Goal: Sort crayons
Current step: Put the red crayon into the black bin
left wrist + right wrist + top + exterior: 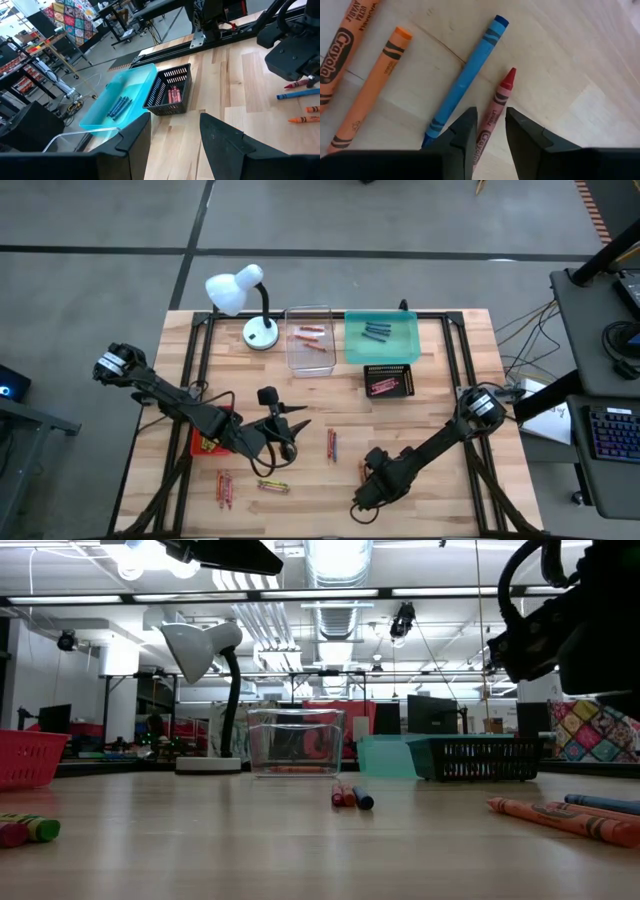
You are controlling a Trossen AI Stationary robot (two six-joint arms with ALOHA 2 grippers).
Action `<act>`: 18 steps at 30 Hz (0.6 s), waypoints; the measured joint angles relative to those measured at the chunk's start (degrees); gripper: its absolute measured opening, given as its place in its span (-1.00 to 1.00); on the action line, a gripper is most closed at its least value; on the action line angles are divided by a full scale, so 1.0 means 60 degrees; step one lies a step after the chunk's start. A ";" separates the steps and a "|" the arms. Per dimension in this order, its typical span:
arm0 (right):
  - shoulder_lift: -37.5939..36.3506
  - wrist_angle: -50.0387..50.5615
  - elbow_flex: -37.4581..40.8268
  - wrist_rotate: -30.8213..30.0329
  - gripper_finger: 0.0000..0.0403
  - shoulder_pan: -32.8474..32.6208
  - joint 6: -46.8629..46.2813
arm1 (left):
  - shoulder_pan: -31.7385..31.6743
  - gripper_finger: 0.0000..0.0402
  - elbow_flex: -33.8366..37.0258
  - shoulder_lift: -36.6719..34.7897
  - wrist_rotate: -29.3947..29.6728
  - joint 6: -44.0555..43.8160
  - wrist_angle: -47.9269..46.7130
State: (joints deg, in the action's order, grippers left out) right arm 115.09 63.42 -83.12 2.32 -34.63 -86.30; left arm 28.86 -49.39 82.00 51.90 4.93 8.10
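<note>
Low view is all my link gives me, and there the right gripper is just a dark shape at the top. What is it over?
Observer: The right gripper sits low over a red crayon, fingers open on either side of it. A blue crayon lies right beside it.
Operator: Where do reds go? I only see tray walls.
Observer: The black basket holds red crayons. The teal tray next to it holds blue crayons.
Operator: And the left gripper?
Observer: The left gripper is above the table, fingers open, with nothing between them.
</note>
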 joint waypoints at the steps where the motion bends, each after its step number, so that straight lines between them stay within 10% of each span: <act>1: -0.0004 -0.0034 0.0048 -0.0007 -0.54 0.0000 0.0033 | 0.0000 -0.24 0.0000 0.0000 0.0000 -0.0013 0.0000; 18: -0.0124 0.0670 0.0188 -0.0515 -0.94 0.0047 0.0266 | 0.0004 -0.24 0.0004 0.0000 0.0000 -0.0270 0.0000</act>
State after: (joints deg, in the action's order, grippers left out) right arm 114.35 67.44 -82.00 -0.77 -34.35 -84.71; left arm 28.88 -49.36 82.00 51.90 3.31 8.10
